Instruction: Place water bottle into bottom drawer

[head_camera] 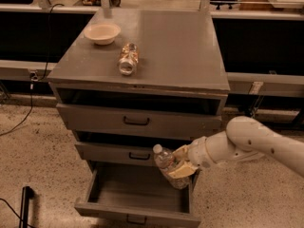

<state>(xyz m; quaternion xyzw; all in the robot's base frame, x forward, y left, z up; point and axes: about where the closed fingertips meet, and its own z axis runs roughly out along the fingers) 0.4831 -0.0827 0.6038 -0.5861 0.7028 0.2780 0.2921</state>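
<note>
The water bottle (pixel 165 162), clear with a white cap, is tilted with its cap up and to the left. My gripper (pixel 182 164) is shut on its lower body. It hangs over the right part of the bottom drawer (pixel 137 212), which is pulled open and shows a bare grey floor. The bottle's base is low, near the drawer's right wall, in front of the middle drawer (pixel 118 152). My white arm (pixel 247 144) reaches in from the right.
On the cabinet top (pixel 180 56) lie a stubby brown-labelled jar (pixel 128 59) on its side and a pale bowl (pixel 101 33). The top drawer (pixel 137 121) is slightly out. A black object (pixel 26 203) stands on the speckled floor at lower left.
</note>
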